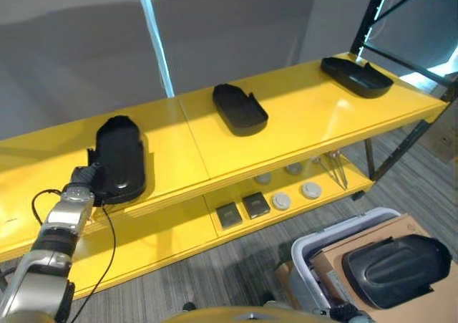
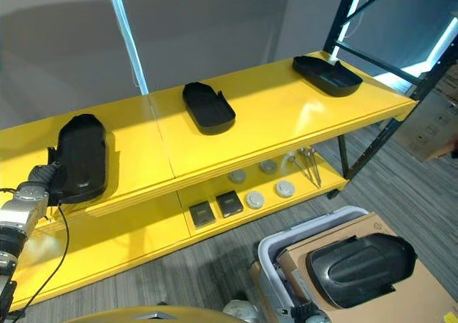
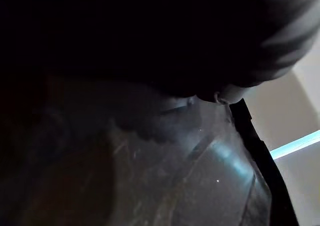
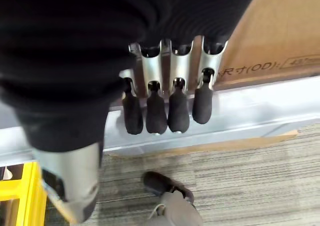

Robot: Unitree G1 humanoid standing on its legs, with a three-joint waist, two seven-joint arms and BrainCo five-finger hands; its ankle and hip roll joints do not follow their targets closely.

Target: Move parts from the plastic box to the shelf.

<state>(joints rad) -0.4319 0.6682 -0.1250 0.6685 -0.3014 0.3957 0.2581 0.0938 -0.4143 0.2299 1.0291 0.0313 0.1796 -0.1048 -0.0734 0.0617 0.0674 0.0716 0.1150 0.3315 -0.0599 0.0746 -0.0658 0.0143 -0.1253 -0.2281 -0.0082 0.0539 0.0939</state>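
Note:
Two black plastic parts lie on the top board of the yellow shelf (image 1: 300, 133): one in the middle (image 1: 240, 109), one at the far right (image 1: 356, 76). My left hand (image 1: 84, 176) is at the near end of a third part at the left, which it holds just above the board; its fingers are hidden behind that part. The left wrist view looks along that part's glossy surface (image 3: 200, 181) from very close. A fourth black part (image 1: 397, 269) lies on cardboard in the grey plastic box (image 1: 336, 231) at the lower right. My right hand (image 4: 165, 110) hangs relaxed and empty beside the box's wall (image 4: 260, 108).
The lower shelf board holds two dark square pieces (image 1: 243, 208), several round discs (image 1: 297, 192) and metal tools (image 1: 335, 167). A black upright frame (image 1: 372, 11) stands at the shelf's right end. Grey carpet (image 1: 236, 273) lies between shelf and box.

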